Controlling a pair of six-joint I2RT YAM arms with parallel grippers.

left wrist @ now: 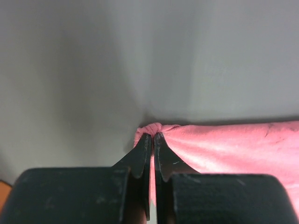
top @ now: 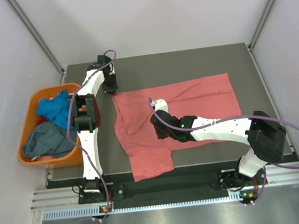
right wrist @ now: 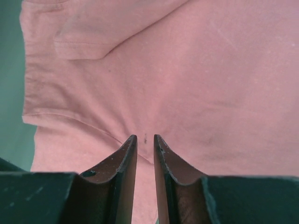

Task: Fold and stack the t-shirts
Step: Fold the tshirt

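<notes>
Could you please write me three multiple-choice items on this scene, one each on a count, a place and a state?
1. How many shirts lie spread on the table? A. one B. two C. three
2. Where do the bright blue shirt and the slate grey-blue shirt lie? A. on the table B. in the orange tub C. draped over an arm
3. What is the left tool doing? A. hanging open B. pinching the salmon-pink shirt by a corner C. gripping the tub

Answers: 1 A, only the salmon-pink shirt is spread there; 2 B, both are bunched inside the tub; 3 B, the left wrist view shows it closed on the cloth corner.
</notes>
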